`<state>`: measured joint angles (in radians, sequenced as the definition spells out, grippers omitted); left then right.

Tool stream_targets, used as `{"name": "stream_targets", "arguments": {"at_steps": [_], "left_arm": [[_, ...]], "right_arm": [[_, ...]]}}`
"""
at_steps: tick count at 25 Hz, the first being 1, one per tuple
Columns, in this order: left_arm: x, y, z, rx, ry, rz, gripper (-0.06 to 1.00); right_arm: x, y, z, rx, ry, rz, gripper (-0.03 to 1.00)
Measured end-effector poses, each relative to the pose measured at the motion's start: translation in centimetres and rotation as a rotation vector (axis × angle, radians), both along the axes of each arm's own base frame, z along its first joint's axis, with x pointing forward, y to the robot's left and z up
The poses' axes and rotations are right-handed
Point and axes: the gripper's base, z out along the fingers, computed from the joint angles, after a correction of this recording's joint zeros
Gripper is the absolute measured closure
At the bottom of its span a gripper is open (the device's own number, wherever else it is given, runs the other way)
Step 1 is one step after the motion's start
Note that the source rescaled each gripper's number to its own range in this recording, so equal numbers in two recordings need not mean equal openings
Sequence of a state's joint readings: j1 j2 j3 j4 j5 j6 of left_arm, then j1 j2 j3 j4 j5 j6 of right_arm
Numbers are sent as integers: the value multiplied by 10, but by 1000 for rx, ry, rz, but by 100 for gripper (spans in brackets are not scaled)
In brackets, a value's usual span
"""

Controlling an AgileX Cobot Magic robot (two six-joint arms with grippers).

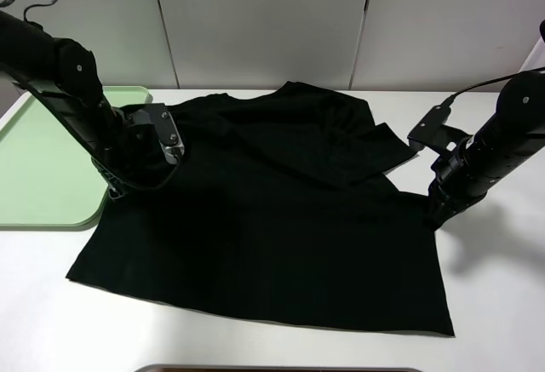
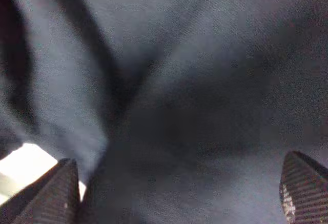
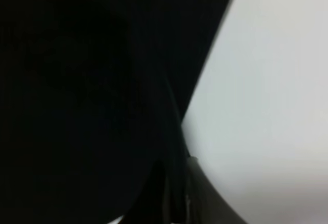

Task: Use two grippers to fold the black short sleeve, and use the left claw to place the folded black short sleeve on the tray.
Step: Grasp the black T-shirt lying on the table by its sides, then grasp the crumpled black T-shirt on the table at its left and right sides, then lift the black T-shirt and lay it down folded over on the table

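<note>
The black short sleeve [image 1: 272,236] lies spread on the white table, with its upper right part folded in over the chest. My left gripper [image 1: 123,183] presses down at the shirt's left sleeve area, beside the tray [image 1: 34,176]. In the left wrist view it [image 2: 179,198] is open, its fingertips [image 2: 56,193] wide apart over rumpled cloth [image 2: 169,80]. My right gripper [image 1: 436,212] sits at the shirt's right edge. In the right wrist view its shut fingers [image 3: 177,203] pinch the cloth's edge [image 3: 102,106].
The mint-green tray lies at the table's left, touching the shirt's left side. A dark grey slab [image 1: 277,369] shows at the near edge. White table [image 1: 494,304] lies bare to the right and in front of the shirt. Wall panels stand behind.
</note>
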<state>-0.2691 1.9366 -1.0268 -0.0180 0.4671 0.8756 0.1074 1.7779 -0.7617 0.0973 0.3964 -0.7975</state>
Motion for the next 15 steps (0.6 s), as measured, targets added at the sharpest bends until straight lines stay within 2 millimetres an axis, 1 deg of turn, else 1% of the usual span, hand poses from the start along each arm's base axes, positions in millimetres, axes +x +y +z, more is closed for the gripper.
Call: {"name": "stream_targets", "arguments": {"at_steps": [3, 7, 9, 11, 15], "left_arm": [[0, 0, -6, 5, 19, -1, 18], [0, 0, -6, 5, 18, -1, 18], [0, 0, -6, 5, 18, -1, 20], [0, 0, -6, 5, 17, -1, 27], [1, 0, -6, 3, 7, -1, 49]], "right_arm": [[0, 0, 0, 0, 0, 0, 97], [0, 0, 0, 0, 0, 0, 97], [0, 0, 0, 0, 0, 0, 97], [0, 0, 0, 0, 0, -1, 97], [0, 0, 0, 0, 0, -1, 97]]}}
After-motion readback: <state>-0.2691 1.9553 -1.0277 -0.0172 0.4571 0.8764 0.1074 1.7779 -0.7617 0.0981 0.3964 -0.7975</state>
